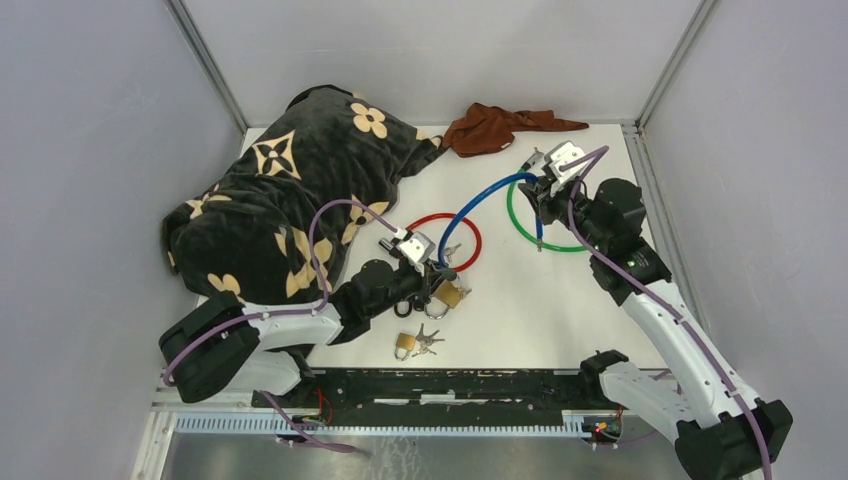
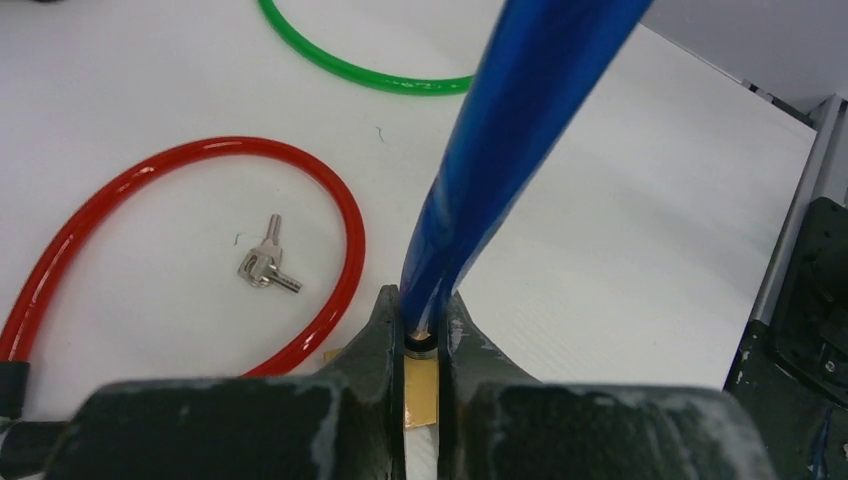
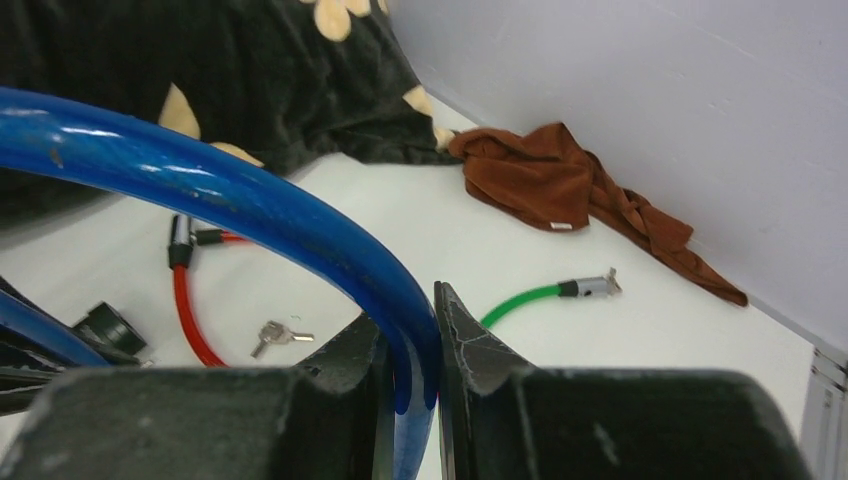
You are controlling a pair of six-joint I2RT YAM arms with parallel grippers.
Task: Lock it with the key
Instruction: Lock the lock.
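Left end effector [image 2: 422,322] tight on blue cable [image 2: 530,100]

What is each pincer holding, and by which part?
Both grip the blue cable: left pincer at its metal-tipped end, right pincer along the curve, short of the other end.

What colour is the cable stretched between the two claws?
The cable is blue, seen best in the right wrist view.
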